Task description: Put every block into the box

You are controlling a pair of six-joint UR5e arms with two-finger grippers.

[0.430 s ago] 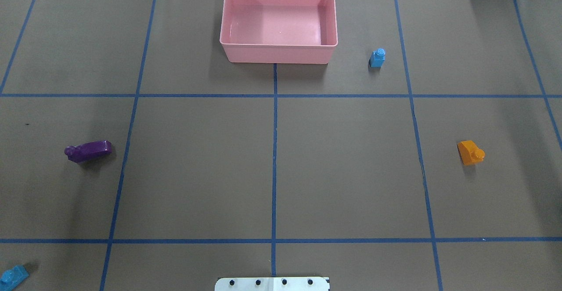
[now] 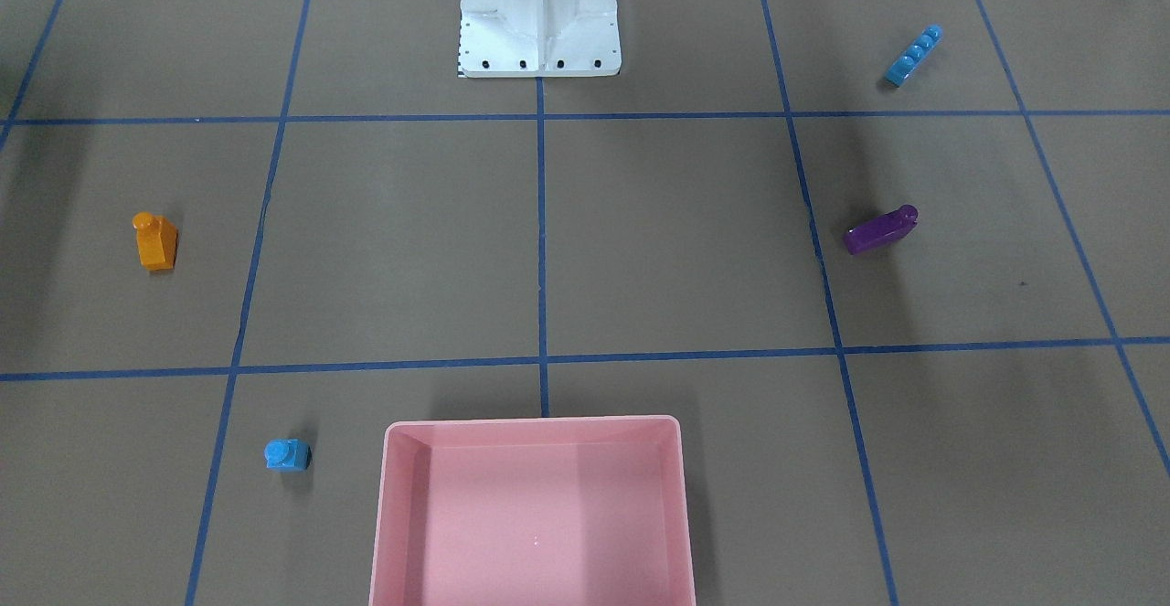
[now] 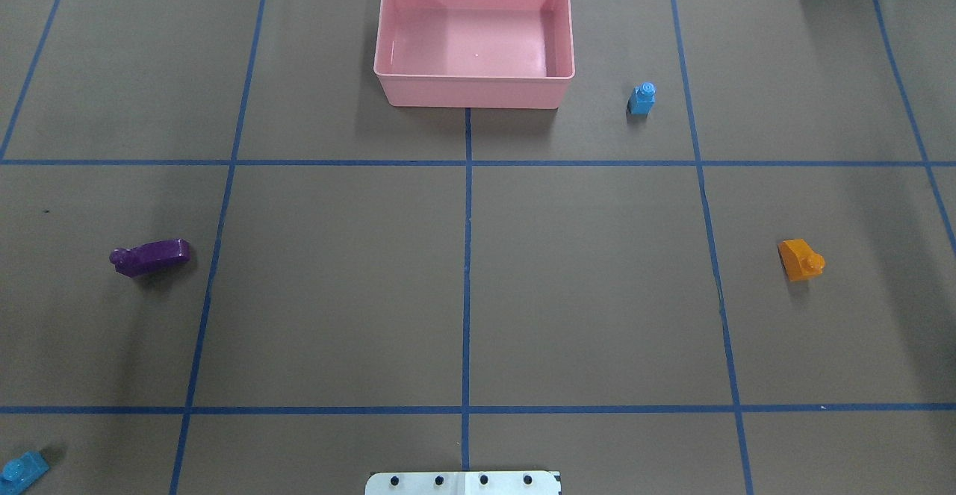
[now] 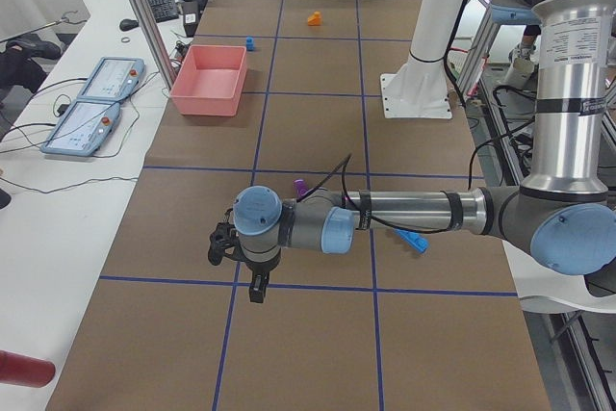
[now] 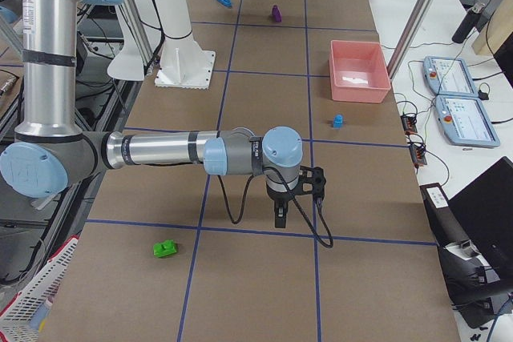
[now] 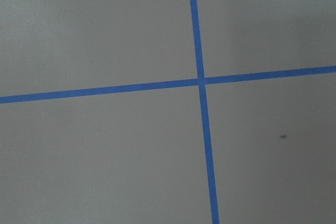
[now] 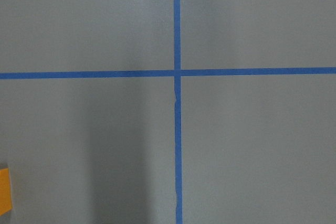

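Scanning the overhead view from its left edge, the inspection found the long blue brick (image 3: 22, 469) at the near left corner of the table (image 3: 336, 293), partly cut off by the frame. The purple brick (image 3: 151, 256) lay on its side at mid-depth, left of a blue tape line (image 3: 211, 271). The pink box (image 3: 474, 93) sat open side up at the far middle edge. The tiny blue brick (image 3: 642, 98) stood upright to the right of the box, apart from it. The orange brick (image 3: 801, 260) rested well to the right, at mid-depth. The green brick (image 5: 165, 248) showed only in the side views, on the table at the robot's right end. All five bricks lay on the table, outside the box. The white pedestal base (image 3: 463, 483) stood at the near middle edge.

The left tool (image 4: 254, 288) pointed down over the table, apart from every brick. The right tool (image 5: 279, 215) was posed likewise. Whether either tool was released or clenched could not be told.
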